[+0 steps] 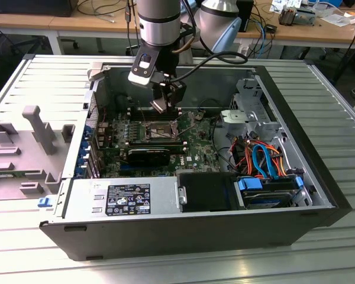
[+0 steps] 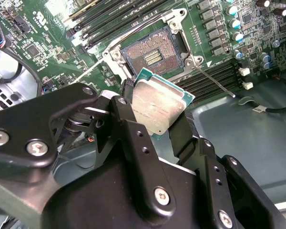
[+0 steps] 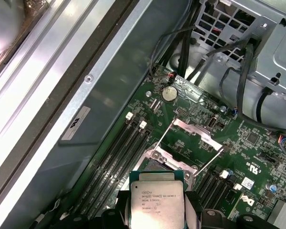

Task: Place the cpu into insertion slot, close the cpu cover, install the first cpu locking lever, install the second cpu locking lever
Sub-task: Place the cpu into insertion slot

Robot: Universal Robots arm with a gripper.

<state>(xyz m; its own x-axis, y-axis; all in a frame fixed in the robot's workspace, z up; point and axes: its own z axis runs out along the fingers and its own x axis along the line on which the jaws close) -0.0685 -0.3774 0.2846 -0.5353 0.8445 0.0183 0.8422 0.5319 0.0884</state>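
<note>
The gripper (image 2: 155, 113) is clamped on the cpu (image 2: 162, 98), its two black fingers (image 2: 133, 125) pressing on opposite edges of the chip, so the silver-grey metal top faces the second wrist view and the green border shows at the corners. The chip hangs tilted in the air inside the open computer case (image 1: 195, 234), above the motherboard (image 1: 195, 148) and just short of the insertion slot (image 2: 152, 55), not touching it. The slot lies bare, its bed of contacts exposed; in the first wrist view the cpu cover (image 3: 198, 131) stands swung up behind it, and a thin locking lever (image 2: 214, 78) juts out free beside the memory slots (image 2: 207, 81). The chip looks light, stiff and flat, so weight should be no trouble, but the smooth metal lid probably offers little friction and the underside and the slot's contacts are likely delicate (a skewed landing could bend them). Holding it by the side edges, as here, seems the sound grip, since it keeps the faces clear and lets the chip go down level and square to the silver rim.
</note>
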